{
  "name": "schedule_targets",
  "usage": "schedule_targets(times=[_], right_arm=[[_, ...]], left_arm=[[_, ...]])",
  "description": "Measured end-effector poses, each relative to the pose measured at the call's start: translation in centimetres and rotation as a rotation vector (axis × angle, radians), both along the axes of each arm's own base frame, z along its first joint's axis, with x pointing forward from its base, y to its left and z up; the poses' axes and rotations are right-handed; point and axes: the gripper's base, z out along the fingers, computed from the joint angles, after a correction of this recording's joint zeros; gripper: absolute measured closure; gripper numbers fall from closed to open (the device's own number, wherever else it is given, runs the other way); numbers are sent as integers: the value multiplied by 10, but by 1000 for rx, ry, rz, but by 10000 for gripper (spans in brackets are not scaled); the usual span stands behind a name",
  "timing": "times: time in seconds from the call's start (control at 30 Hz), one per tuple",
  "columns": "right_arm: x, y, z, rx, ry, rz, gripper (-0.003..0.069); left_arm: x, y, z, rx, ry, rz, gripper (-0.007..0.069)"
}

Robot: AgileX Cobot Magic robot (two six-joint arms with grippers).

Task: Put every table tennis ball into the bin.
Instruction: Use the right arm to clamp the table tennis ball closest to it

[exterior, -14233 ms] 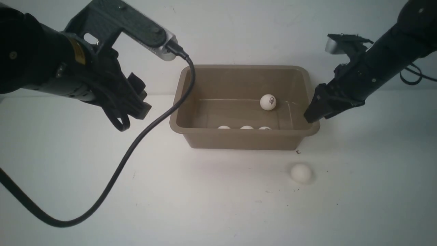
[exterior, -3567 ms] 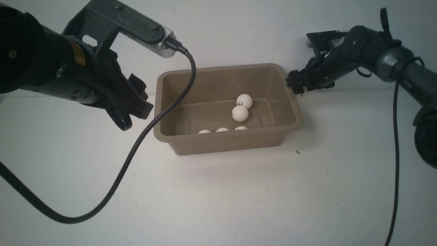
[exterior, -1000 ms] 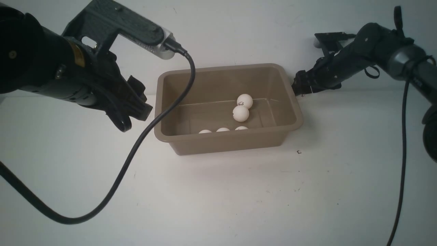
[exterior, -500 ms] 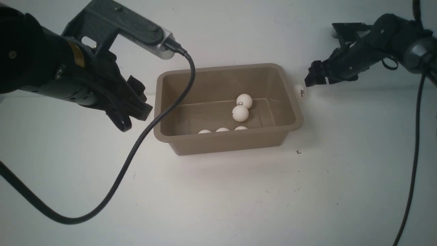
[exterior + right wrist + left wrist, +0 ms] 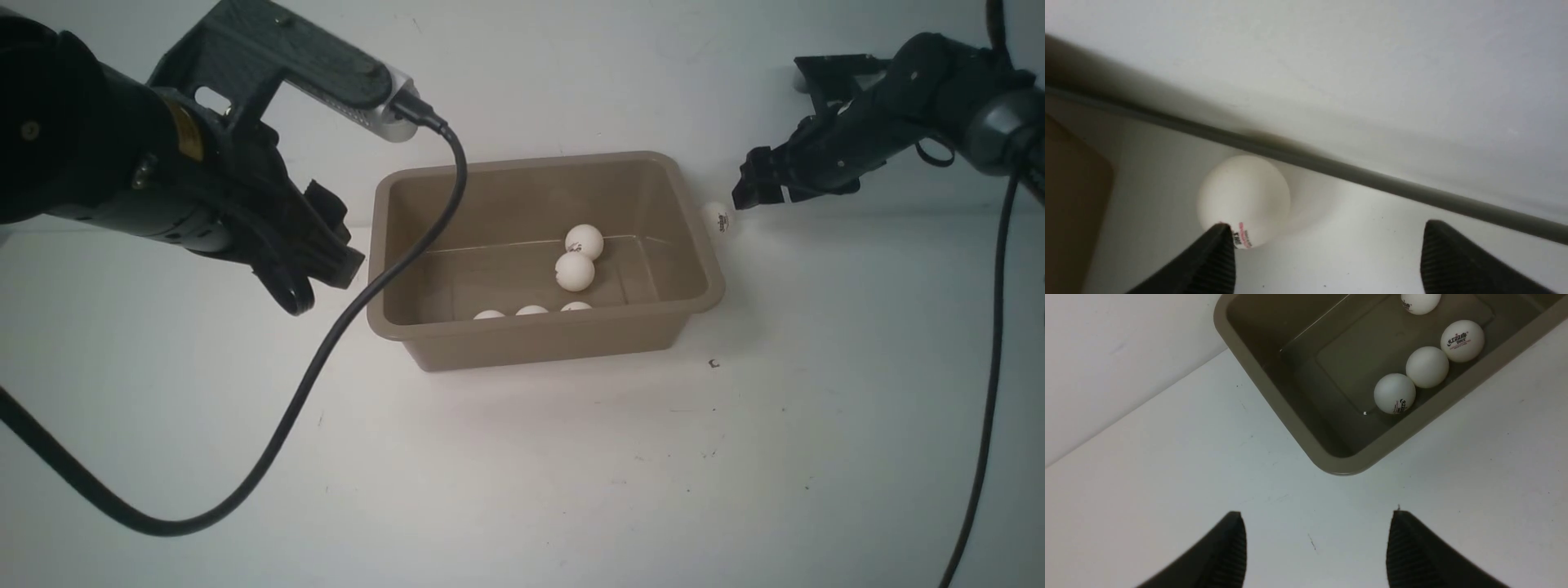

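Just right of the far right corner of the rectangular taupe-brown plastic bin point(image 5: 539, 345), on the table: one small matte white table tennis ball point(image 5: 718, 219), touching or nearly touching one fingertip point(image 5: 1218, 255) of the spread black right gripper point(image 5: 744, 194). Five more white balls point(image 5: 575, 271) inside. Black left gripper point(image 5: 314, 265) spread, empty, left of the bin.

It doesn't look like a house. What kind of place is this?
Probably a robot lab bench, not a home. Two black robot arms with trailing cables reach over a white table by a plain white wall, with just a taupe-brown rectangular plastic tub and small white table tennis balls.
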Motion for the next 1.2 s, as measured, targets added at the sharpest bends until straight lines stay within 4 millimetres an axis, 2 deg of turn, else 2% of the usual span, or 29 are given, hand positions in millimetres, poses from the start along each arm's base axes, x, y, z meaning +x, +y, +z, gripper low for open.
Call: schedule_targets(times=[0.27, 0.8, 0.97, 1.2], right_arm=[[-3, 0, 14, -1, -12, 5, 111], [-21, 2, 57, 3, 20, 49, 111], [-28, 3, 81, 22, -6, 57, 111], [-47, 4, 141, 36, -129, 55, 111]], left_arm=[[0, 0, 0, 0, 0, 0, 209], [0, 0, 0, 0, -1, 0, 209], [1, -1, 1, -6, -12, -2, 209], [3, -2, 3, -20, -44, -8, 209]])
